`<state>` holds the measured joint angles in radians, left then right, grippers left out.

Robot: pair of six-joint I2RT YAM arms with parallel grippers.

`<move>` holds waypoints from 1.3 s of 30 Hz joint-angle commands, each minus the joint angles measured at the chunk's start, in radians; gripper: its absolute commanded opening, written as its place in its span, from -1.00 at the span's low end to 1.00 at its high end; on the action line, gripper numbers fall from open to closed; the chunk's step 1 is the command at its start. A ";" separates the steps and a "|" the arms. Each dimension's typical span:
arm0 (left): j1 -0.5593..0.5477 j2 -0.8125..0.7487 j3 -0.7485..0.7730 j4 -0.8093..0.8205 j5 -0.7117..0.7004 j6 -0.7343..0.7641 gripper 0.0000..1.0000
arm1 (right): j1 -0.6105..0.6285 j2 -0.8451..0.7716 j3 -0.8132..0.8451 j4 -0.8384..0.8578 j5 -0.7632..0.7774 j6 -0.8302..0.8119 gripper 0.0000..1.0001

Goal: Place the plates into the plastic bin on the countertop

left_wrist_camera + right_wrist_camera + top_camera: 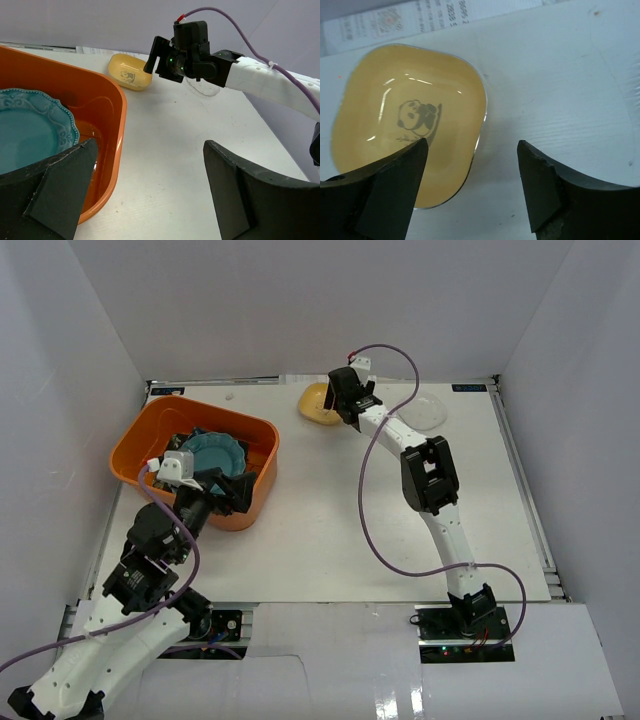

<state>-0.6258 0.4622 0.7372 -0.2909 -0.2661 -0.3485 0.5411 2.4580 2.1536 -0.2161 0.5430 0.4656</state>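
Observation:
The orange plastic bin (150, 435) stands at the left of the white countertop (330, 530). A teal scalloped round plate (212, 452) lies on top in it, with dark dishes under it. My left gripper (235, 490) is open and empty over the bin's near right corner; in the left wrist view (150, 145) the bin wall (107, 115) and teal plate (30, 130) show. A small yellow square plate (318, 405) with a panda (410, 125) lies at the back. My right gripper (472, 145) is open just above its right edge. A clear round plate (425, 410) lies beside it.
White walls enclose the table on three sides. Metal rails (520, 470) run along the table's edges. The right arm's purple cable (372, 510) loops over the middle of the table. Printed labels (380, 22) lie at the back edge.

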 commanded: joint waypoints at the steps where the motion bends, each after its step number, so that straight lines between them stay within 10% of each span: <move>1: -0.003 0.006 -0.019 0.058 0.011 0.014 0.96 | -0.018 0.042 0.078 -0.020 -0.041 0.030 0.52; 10: 0.005 0.009 -0.042 0.072 -0.005 0.039 0.96 | -0.032 0.023 -0.056 0.098 -0.034 0.093 -0.84; 23: 0.029 -0.063 -0.022 0.093 0.019 0.008 0.96 | 0.092 -0.635 -0.558 0.449 -0.067 -0.109 -0.84; 39: 0.029 -0.177 0.079 0.081 -0.050 0.039 0.96 | 0.447 -0.412 -0.221 0.273 -0.176 -0.191 -0.85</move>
<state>-0.6029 0.2951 0.7864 -0.2077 -0.2840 -0.3298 0.9508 2.0041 1.8542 0.0792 0.3660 0.3195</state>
